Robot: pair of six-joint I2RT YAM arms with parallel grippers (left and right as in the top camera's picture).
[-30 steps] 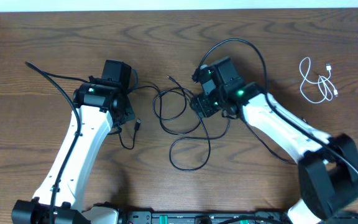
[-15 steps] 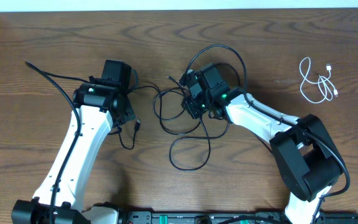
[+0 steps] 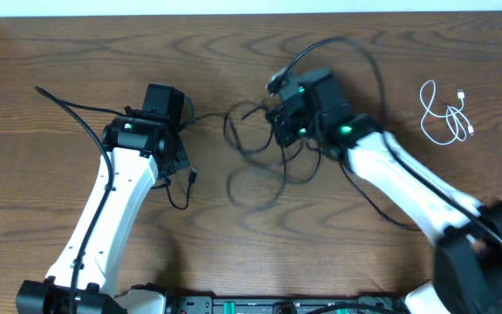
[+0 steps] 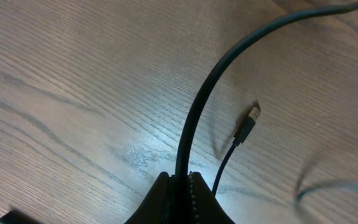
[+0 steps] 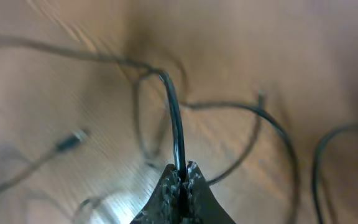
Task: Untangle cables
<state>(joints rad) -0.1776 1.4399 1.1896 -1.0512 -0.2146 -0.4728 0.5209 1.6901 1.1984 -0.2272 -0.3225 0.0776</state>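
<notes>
The left tool (image 4: 180, 179) is clamped on a black cable (image 4: 197, 106). Only its wrist view shows that grip, along with a small plug (image 4: 248, 123) lying loose on the desk (image 4: 73, 74) just beside the cable. The right tool (image 5: 180, 173) is pinched shut on another black strand (image 5: 176, 118), with blurred loops around it. From overhead, the black tangle (image 3: 238, 144) lies mid-desk between the arms. The white cable (image 3: 450, 112) is coiled well apart, toward the far right corner. Open wood runs along the far edge and the left side.
</notes>
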